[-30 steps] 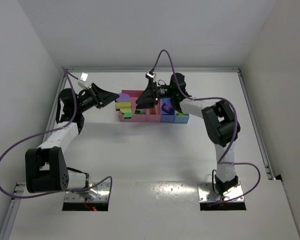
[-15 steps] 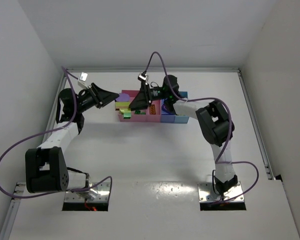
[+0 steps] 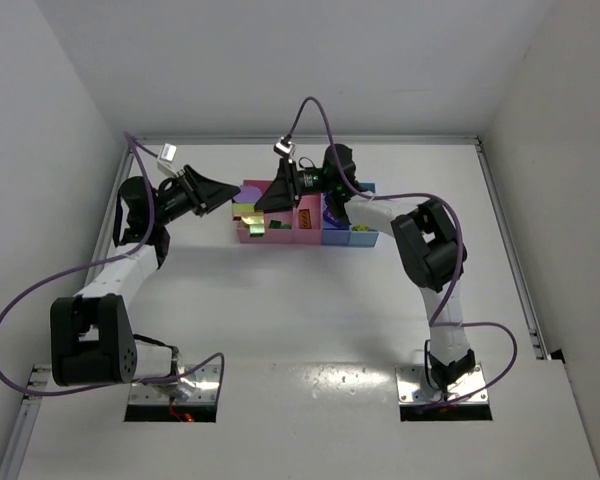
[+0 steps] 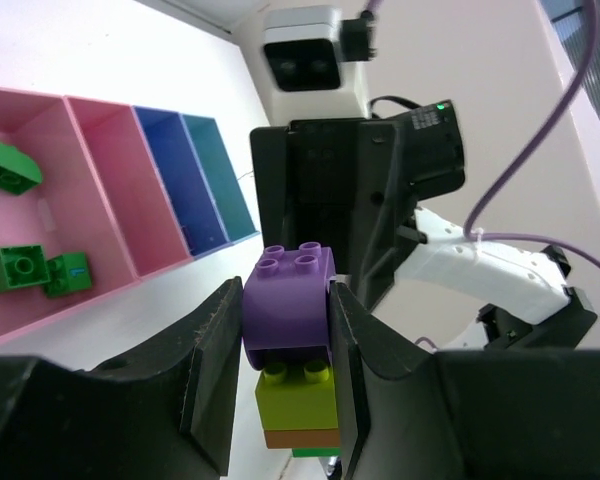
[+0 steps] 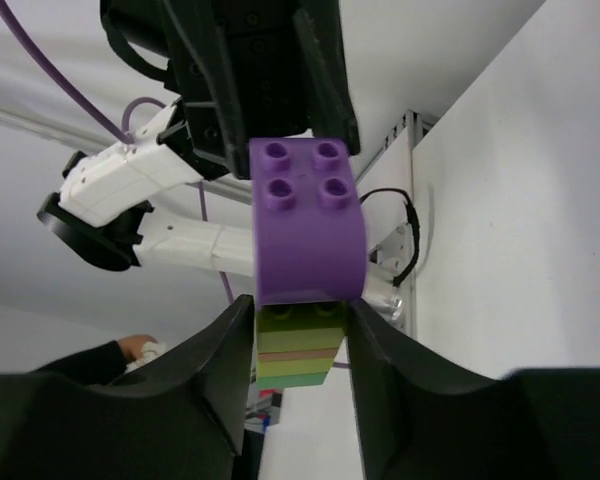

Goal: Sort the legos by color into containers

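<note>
Two robot arms met above the far side of the table, a little left of centre, sharing one clump of legos [image 4: 294, 380] in mid-air, approx over the left end of a row of bins [image 3: 310, 236].

The left gripper [image 4: 285, 322] was clamped on the purple brick [image 4: 286, 300] at the top of the clump. The right gripper [image 5: 300, 338] had its fingers pressed to both sides of the yellow-green brick [image 5: 300, 322] just below, so it looked closed on it. An orange layer & a green one sat under that.

Below, in the left wrist view, the wide pink bin [image 4: 50, 120] held loose green legos [image 4: 18, 268]. The narrow pink bin [image 4: 110, 190], blue bin [image 4: 175, 180] & light blue bin [image 4: 220, 175] showed nothing inside from that angle.

Likely risks, as judgement only:
- A pull-apart could split the clump at the wrong seam, e.g. btwn yellow-green & orange, leaving mixed colours stuck together.
- The purple brick's sides looked rounded, so it might slip from the left fingers under a hard tug.
- A sudden release could fling a piece outside the bins, or into a bin w/ another colour.
- The grippers sat very close, so a twist might knock fingers together.
</note>
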Motion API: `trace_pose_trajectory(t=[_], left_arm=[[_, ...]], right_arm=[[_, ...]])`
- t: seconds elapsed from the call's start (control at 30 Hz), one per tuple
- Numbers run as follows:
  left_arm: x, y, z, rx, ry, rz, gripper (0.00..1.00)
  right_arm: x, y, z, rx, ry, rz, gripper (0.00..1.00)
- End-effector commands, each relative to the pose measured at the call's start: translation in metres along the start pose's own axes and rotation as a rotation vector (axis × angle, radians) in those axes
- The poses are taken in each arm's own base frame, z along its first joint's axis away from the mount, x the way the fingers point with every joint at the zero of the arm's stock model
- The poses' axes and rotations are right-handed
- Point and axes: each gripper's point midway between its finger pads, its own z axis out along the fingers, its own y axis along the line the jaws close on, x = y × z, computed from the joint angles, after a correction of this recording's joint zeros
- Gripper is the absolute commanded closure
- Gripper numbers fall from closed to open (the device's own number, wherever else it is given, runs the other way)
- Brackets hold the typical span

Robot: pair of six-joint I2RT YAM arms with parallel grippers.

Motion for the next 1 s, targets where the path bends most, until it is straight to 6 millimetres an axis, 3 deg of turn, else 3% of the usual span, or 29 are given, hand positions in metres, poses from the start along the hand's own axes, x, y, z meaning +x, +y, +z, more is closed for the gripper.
trace_pose_trajectory(t=[0.0,0.03,0.07,0.23,0.43,0.47,0.5,0.67,0.7,0.73,0.77,0.8,0.87,0.93,0.97], left_arm=[[-0.007,-0.02,0.001,0.049,-0.018,0.059,1.0],[-0.007,-0.02,0.001,0.049,-0.018,0.059,1.0],[-0.007,-0.02,0.001,0.049,-0.018,0.059,1.0],[-0.01,-0.018,0.002,0.04,-0.036,0.059,1.0],[-0.026,-0.022,0.007,0.046,-0.082,0.112,1.0],[-0.03,-0.019,0.009,0.037,-0.093,0.109,1.0],[-0.033,-0.02,0.011,0.046,-0.098,0.121,1.0],[-0.052,-0.016,0.029,0.031,-0.14,0.16,1.0],[-0.047,-0.009,0.035,0.018,-0.127,0.137,1.0],[-0.049,-0.013,0.037,0.021,-0.138,0.157,1.0],[-0.047,-0.012,0.045,0.013,-0.133,0.164,1.0],[-0.042,-0.004,0.051,-0.009,-0.114,0.154,1.0],[-0.029,-0.007,0.068,-0.018,-0.068,0.212,1.0],[-0.013,0.012,0.083,-0.102,-0.016,0.22,1.0],[-0.007,0.003,0.099,-0.102,0.002,0.3,1.0]], right_arm=[[-0.012,0.015,0.006,-0.029,-0.02,-0.093,0.61],[-0.007,0.018,0.01,-0.039,-0.002,-0.101,0.66],[-0.006,0.02,0.01,-0.046,0.005,-0.116,0.77],[0.01,0.016,0.005,-0.046,0.026,-0.093,0.98],[0.049,0.024,-0.014,-0.06,0.113,-0.097,1.0],[0.051,0.033,-0.02,-0.064,0.115,-0.141,1.0],[0.066,0.029,-0.025,-0.057,0.146,-0.108,1.0],[0.083,0.035,-0.058,-0.004,0.145,-0.125,1.0],[0.094,0.026,-0.065,0.021,0.16,-0.099,1.0],[0.096,0.031,-0.072,0.036,0.157,-0.115,1.0],[0.086,0.026,-0.083,0.062,0.134,-0.253,1.0],[0.099,0.023,-0.094,0.1,0.143,-0.13,1.0],[0.094,0.022,-0.113,0.178,0.101,-0.185,1.0],[0.081,0.009,-0.147,0.294,0.017,-0.199,1.0],[0.07,0.008,-0.171,0.363,-0.045,-0.219,1.0]])
